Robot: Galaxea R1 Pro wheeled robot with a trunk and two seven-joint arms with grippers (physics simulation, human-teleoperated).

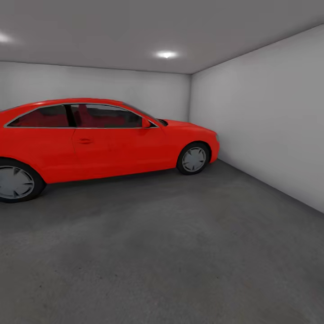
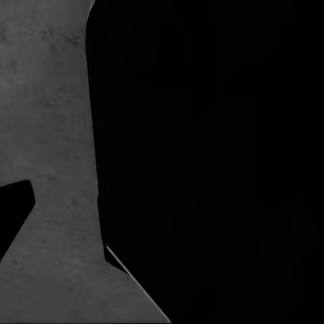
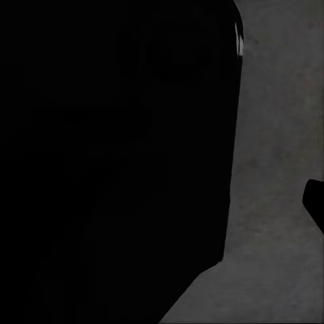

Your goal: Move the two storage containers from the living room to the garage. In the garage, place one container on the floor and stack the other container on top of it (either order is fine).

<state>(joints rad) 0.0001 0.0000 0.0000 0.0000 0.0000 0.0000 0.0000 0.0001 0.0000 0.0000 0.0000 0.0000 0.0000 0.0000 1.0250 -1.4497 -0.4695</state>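
Grey concrete floor (image 1: 180, 252) and a red car (image 1: 99, 139): you're in the garage with no bins visible. Either claw's state I can't tell. Thin-walled bins likely handle light; grip the rims.

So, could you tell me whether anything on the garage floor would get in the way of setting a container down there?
Nothing visible blocks it. The concrete floor lies bare ahead; the red car stands further back along the far wall, with the side wall to the right. No container shows here.
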